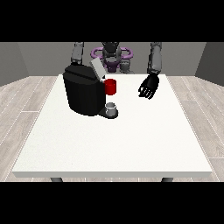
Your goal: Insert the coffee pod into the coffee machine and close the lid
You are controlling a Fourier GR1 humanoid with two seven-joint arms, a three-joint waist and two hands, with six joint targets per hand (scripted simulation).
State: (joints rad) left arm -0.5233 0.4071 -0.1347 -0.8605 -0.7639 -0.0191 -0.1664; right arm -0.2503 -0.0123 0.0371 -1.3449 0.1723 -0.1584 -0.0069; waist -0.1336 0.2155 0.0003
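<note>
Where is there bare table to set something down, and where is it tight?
The large white table is bare between the black coffee machine and the near edge, and under and right of the black hand at the view's right. It is crowded around the red thing at the machine and the small grey thing at its base.

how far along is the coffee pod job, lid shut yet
Not finished. The coffee machine still has its lid tilted up, so closing remains. A grey thing sits on the machine's base below a red thing at the machine; I cannot tell whether it is the pod. The hand at the view's right hangs over the table holding nothing. The other hand is hidden.
</note>
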